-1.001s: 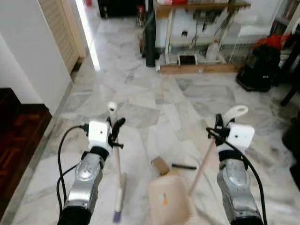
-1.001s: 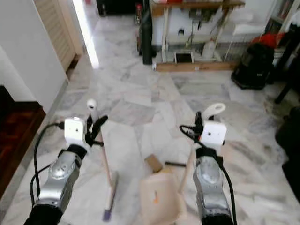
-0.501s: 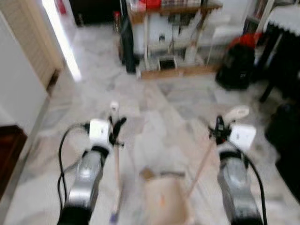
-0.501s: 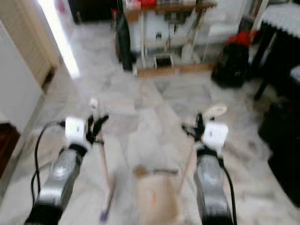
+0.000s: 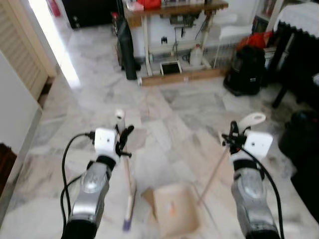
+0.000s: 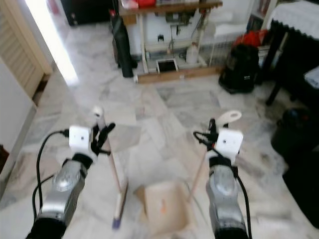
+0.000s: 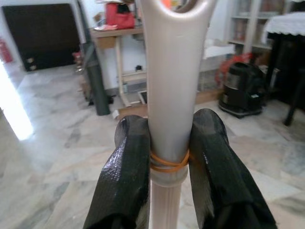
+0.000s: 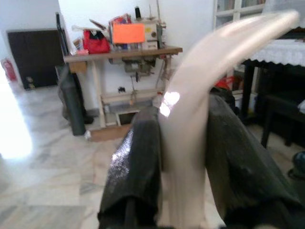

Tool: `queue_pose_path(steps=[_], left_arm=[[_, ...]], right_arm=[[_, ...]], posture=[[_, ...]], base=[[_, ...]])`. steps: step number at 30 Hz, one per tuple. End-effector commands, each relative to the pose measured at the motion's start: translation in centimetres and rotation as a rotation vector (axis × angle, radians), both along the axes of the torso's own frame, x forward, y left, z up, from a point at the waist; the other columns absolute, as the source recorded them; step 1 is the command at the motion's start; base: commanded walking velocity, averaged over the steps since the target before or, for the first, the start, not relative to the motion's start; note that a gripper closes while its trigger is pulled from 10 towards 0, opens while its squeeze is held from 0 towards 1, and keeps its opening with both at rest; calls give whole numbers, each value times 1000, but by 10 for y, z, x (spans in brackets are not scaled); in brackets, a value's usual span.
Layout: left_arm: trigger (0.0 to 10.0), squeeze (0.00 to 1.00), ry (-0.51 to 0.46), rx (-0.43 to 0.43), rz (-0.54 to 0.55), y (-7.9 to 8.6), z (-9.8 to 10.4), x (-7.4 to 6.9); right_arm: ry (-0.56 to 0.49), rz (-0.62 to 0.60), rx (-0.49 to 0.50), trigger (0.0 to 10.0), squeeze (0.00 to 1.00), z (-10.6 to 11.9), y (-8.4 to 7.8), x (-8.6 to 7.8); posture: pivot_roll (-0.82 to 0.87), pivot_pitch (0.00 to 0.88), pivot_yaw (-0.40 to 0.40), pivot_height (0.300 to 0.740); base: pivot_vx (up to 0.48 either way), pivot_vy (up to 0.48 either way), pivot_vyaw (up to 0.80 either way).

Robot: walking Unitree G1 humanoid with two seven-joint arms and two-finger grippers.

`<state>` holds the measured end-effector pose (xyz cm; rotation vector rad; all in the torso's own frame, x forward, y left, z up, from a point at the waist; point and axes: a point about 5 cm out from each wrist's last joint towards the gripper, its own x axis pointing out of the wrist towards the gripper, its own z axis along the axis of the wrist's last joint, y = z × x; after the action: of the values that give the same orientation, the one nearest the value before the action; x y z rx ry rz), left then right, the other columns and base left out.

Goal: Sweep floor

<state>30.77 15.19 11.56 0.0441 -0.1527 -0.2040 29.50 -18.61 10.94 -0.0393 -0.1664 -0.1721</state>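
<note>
- Clamping the pale broom handle (image 7: 167, 95) between both black fingers (image 7: 128, 176), the left gripper (image 5: 121, 142) is raised before the robot on its silver arm.
- Its purple-tipped broom head (image 5: 128, 214) rests on the white marble floor (image 5: 169, 109).
- Jaws of the right gripper (image 5: 233, 139) pinch the cream looped dustpan handle (image 8: 200, 95) (tilted), its beige dustpan (image 5: 174, 215) lying just beside the broom head.
- Ahead stand a wooden table (image 5: 174, 10) and a black bag (image 5: 244, 69).

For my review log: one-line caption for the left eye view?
Left hand grips the broom, right hand the dustpan handle, dustpan on marble floor.
</note>
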Motion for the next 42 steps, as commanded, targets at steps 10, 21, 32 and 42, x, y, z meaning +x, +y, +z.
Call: queue_pose_path(steps=[10,21,32,42], left_arm=[[10000,0,-43,5,27,6,9,0],[10000,0,-46,25,68,13,8,-1],[10000,0,21,136,154,38,-4,-7],[10000,0,117,289,196,50,-18,-11]], right_arm=[[-35,9,4,10000,0,8,4,1],[-1,-18,-16,10000,0,1,-1,-2],[89,-88,-56,10000,0,-14,-14,-7],[167,-122,-72,10000,0,-30,-19,-13]], posture=[[-20,27,16,740],[-21,39,15,740],[-19,43,16,740],[-16,53,20,740]], base=[[327,0,0],[201,0,0],[0,0,0],[0,0,0]])
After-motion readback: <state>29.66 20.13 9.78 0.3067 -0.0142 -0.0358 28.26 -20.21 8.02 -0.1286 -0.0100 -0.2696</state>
